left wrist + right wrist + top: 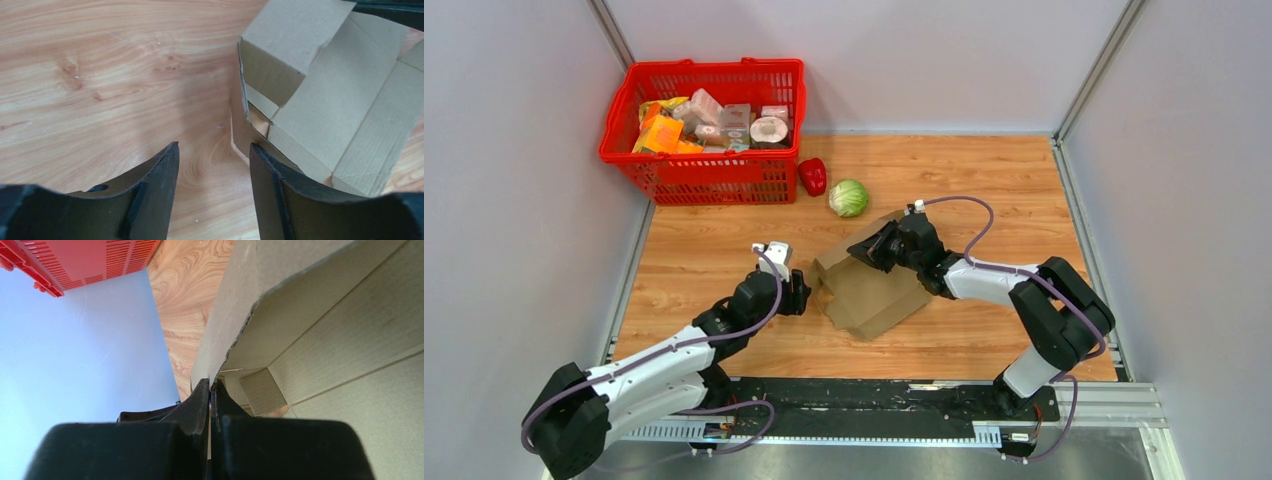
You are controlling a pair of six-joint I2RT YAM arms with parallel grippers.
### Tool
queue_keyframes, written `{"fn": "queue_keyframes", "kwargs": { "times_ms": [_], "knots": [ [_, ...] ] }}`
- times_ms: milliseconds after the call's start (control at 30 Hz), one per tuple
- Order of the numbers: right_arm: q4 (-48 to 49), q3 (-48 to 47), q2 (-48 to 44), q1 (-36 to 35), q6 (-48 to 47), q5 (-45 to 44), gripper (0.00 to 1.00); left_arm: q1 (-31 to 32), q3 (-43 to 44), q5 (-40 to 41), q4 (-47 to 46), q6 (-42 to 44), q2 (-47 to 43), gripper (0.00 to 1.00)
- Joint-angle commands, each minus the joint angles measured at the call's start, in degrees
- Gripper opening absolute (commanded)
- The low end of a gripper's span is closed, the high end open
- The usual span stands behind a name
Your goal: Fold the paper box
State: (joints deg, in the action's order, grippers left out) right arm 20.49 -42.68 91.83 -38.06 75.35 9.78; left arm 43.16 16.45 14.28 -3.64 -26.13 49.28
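Paper box [876, 295] lies partly unfolded at the centre of the frame on the wooden table [984, 190]. Right gripper [865, 250] is pinched tight on its upper wall. Left gripper [803, 294], jaws apart and empty, sits just left of it. Cabbage [849, 197] lies above; red basket [704, 66] upper left.

Light is bright, even and diffuse, falling from above, and the overhead view is sharp throughout. Shadows are soft and short: a faint one hugs the near edge of the paper box [869, 290] on the worktop [704, 250]. In the left wrist view a pale sheen washes part of the wood, and the left hand [214, 146] shows dark, slightly soft fingers. In the right wrist view the wall [75, 365] takes a blue cast, the right hand [210, 390] blurs near the lens, and the box's inside lies in shade.
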Motion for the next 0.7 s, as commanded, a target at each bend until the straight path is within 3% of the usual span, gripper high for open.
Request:
{"fn": "queue_keyframes", "kwargs": {
  "times_ms": [0, 300, 667],
  "knots": [
    [1.13, 0.14, -0.86, 0.18, -0.82, 0.15, 0.00, 0.26, 2.44, 3.12, -4.44, 6.17, 2.22, 0.63],
    [0.95, -1.01, -0.17, 0.18, 1.20, 1.03, 0.00, 0.26, 5.70, -5.67, -13.32, 9.70, 9.52, 0.62],
    [3.51, -0.13, 1.33, -0.34, 3.75, 1.47, 0.00, 0.96, 8.60, -1.02, -12.18, 5.22, 15.06, 0.57]
  ]
}}
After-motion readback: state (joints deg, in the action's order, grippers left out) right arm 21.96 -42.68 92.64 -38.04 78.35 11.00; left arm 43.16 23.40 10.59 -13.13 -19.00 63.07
